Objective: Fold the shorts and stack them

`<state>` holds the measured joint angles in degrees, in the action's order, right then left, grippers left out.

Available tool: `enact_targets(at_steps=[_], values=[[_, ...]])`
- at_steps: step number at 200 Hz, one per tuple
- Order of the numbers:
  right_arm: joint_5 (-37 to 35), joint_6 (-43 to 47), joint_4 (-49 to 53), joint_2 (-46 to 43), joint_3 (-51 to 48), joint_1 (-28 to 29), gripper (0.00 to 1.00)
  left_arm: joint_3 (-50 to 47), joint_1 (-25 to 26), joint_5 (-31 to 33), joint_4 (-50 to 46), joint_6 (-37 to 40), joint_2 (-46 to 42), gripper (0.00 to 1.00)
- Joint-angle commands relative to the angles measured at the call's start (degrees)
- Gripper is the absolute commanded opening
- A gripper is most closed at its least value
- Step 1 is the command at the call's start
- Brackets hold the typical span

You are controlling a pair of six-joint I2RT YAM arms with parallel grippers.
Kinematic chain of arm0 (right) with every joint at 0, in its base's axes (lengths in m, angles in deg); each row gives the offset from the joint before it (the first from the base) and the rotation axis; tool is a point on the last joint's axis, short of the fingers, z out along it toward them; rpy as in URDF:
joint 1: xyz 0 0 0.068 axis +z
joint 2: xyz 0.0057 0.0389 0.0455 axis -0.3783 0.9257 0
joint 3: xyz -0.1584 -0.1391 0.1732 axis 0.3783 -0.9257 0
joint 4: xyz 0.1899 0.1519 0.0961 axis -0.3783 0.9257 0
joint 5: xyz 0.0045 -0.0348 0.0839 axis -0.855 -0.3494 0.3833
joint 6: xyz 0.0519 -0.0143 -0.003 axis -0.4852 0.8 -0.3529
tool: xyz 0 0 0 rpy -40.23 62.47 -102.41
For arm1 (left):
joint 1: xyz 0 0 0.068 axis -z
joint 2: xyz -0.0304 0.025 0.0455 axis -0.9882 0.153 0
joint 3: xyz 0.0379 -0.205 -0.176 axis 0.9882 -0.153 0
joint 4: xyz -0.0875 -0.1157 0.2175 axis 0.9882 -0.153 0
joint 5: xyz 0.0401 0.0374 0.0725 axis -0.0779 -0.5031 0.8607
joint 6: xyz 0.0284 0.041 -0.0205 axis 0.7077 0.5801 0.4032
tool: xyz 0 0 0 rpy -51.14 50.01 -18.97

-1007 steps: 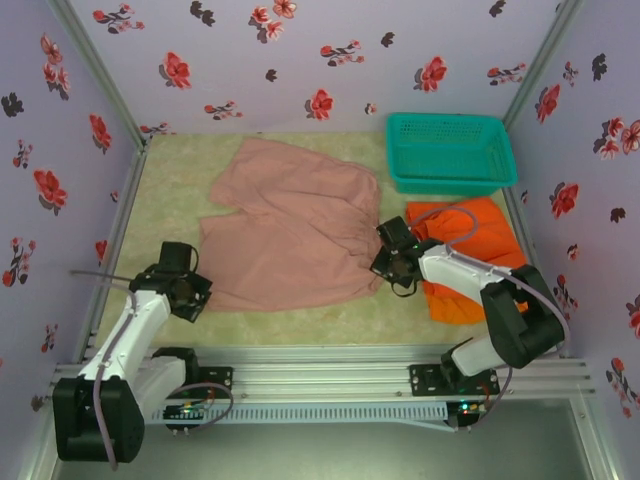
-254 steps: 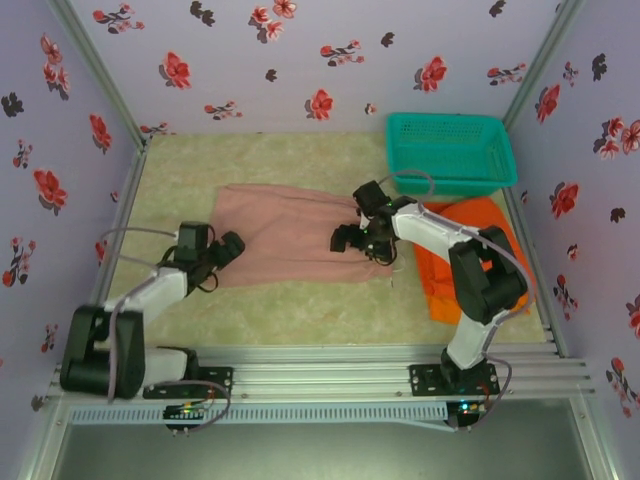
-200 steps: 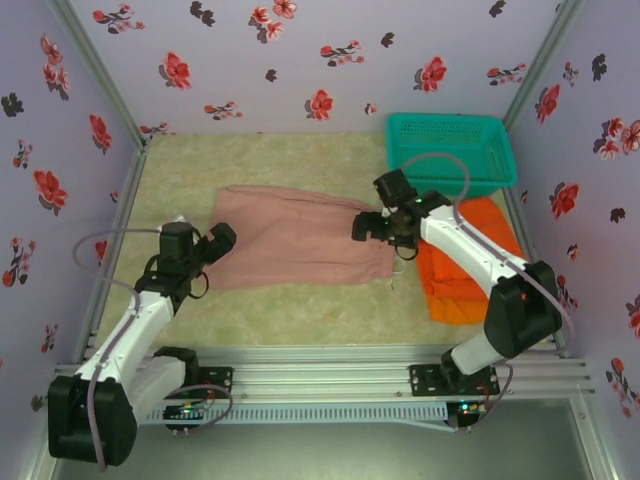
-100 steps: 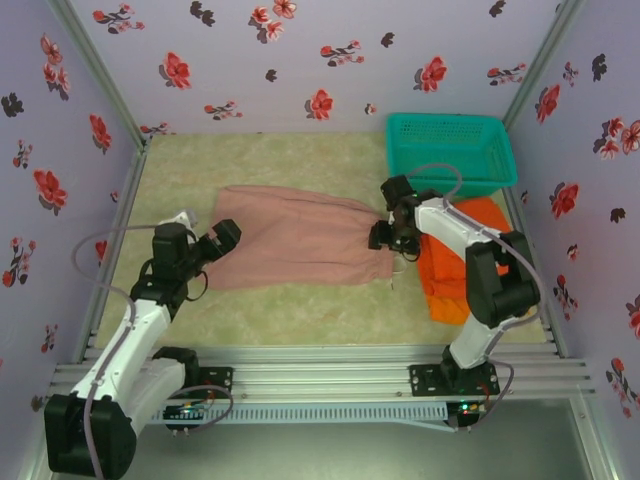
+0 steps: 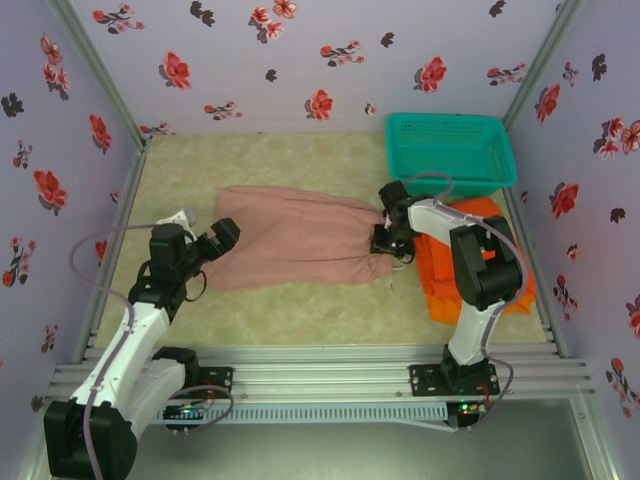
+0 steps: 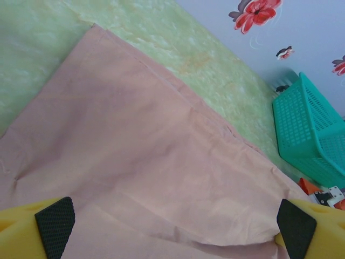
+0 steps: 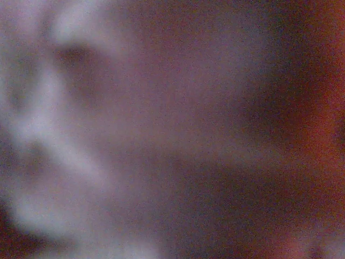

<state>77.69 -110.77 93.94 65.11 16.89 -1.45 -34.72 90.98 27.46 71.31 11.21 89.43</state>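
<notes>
The left arm rises from its base at 7 o'clock in the top view and leans toward 1 o'clock, the forearm stretched nearly straight. The left gripper points to 2 o'clock, jaws spread wide. In the left wrist view its yellow fingers sit at 7 and 5 o'clock, and the black pads face each other, well apart.

The right arm stands up from its base at 5 o'clock, folds sharply at the elbow and reaches back toward 10 o'clock. Its wrist bends down, so the right gripper points to 6 o'clock, held low. Whether its jaws are closed cannot be told, as the right wrist view is a blur.
</notes>
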Motion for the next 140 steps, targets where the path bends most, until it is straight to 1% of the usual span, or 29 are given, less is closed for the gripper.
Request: enact_targets(at_steps=[1,20,50,77,92,121,125,140], values=[[0.6,0.3,-4.3,3.2,-2.1,0.9,0.16,-0.2,-0.8,-0.7,1.2,1.1,-1.5,0.99],[-3.2,2.1,-1.9,1.5,-0.9,1.6,0.00,0.0,-1.7,-0.6,1.3,0.4,-2.3,1.00],[-11.9,5.9,7.2,-1.6,5.1,3.5,0.00,1.5,-3.2,-0.6,-0.1,0.1,-3.0,0.99],[-20.1,8.8,17.4,-2.8,13.0,5.3,0.00,1.5,-3.5,-1.1,0.3,0.5,-3.7,0.99],[-23.9,10.0,22.7,-3.1,17.1,5.6,0.00,1.3,-3.5,-1.4,0.4,0.3,-4.2,0.99],[-28.9,12.8,30.3,-3.8,23.5,5.8,0.00,1.2,-3.6,-1.6,-0.2,0.5,-4.5,0.99],[-31.0,13.2,31.3,-3.9,24.4,5.8,0.00,1.2,-3.6,-1.6,-0.2,0.5,-4.5,1.00],[-34.9,14.6,35.0,-3.7,27.8,5.9,0.00,1.0,-3.7,-1.6,0.0,0.4,-4.6,0.99]])
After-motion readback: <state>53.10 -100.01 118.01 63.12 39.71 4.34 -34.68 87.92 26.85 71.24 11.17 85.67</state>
